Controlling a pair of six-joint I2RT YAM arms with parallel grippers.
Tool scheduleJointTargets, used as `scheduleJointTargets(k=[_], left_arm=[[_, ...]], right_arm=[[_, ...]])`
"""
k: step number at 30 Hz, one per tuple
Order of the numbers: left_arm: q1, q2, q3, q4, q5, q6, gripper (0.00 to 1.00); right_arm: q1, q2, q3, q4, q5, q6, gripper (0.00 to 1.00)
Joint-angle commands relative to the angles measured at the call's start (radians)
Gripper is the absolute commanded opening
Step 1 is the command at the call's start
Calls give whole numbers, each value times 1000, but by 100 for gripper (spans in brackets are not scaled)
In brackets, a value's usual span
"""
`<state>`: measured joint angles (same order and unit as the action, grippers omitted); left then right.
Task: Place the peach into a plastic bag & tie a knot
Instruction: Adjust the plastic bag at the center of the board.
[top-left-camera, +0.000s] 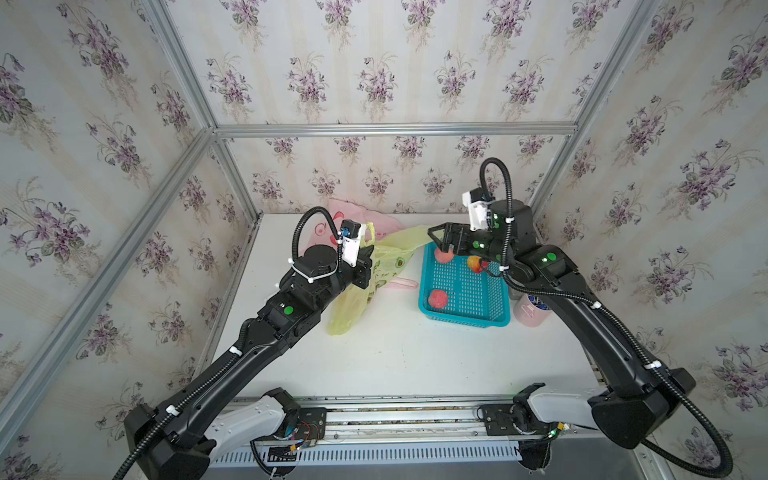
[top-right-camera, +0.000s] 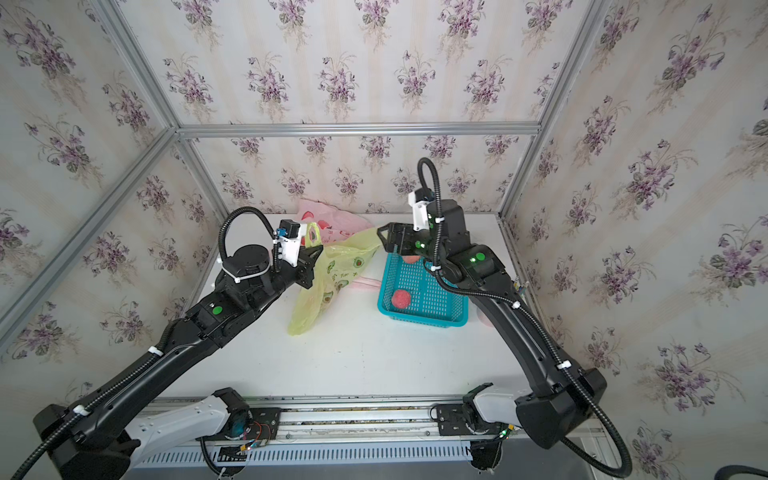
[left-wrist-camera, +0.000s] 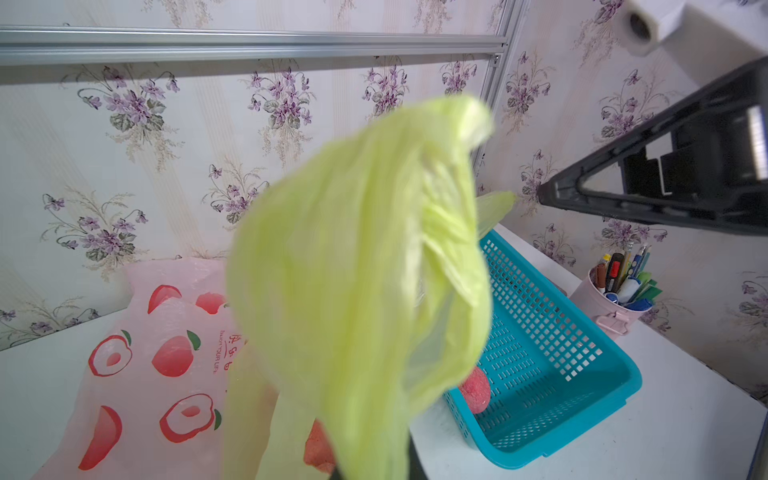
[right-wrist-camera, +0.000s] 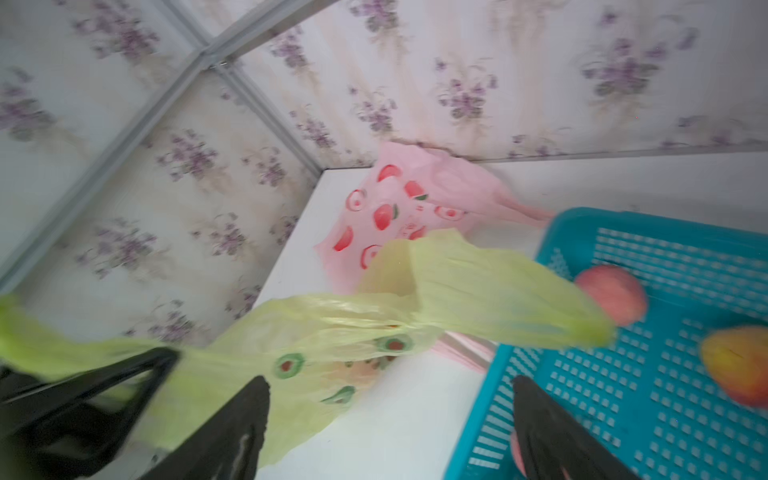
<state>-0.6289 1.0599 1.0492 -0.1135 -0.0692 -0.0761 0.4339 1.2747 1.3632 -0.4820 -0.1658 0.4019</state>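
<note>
My left gripper is clenched on the green bag, pinching it near the top. One handle loop pokes up past the fingers. The rest of the bag hangs down, its lower end on the white table. The bag's neck is untied.

My right gripper is released, jaws wide apart with nothing between them. It hovers over the far left corner of the blue basket. The bag's other handle stretches toward it, loose over the basket edge; in the blurred right wrist view it seems to touch neither finger.

The peaches are in the basket:
- the pink peach is at the far left corner, just under my right gripper
- the red peach is at the near left corner
- a yellow-red fruit sits at the far side, partly hidden by my right arm

In the left wrist view a reddish patch shows low down by the green bag — I cannot tell whether it is a peach inside.

A pink bag with peach prints lies flat at the back of the table, partly behind the green bag. A pink cup of pens stands just beside the basket, on its right.
</note>
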Motion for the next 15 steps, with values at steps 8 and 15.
scheduleJointTargets(k=[8, 15], left_arm=[[1, -2, 17, -15, 23, 11, 3], [1, 3, 26, -30, 32, 6, 3]], right_arm=[[-100, 43, -101, 216, -94, 31, 92], [-116, 121, -77, 271, -182, 77, 83]])
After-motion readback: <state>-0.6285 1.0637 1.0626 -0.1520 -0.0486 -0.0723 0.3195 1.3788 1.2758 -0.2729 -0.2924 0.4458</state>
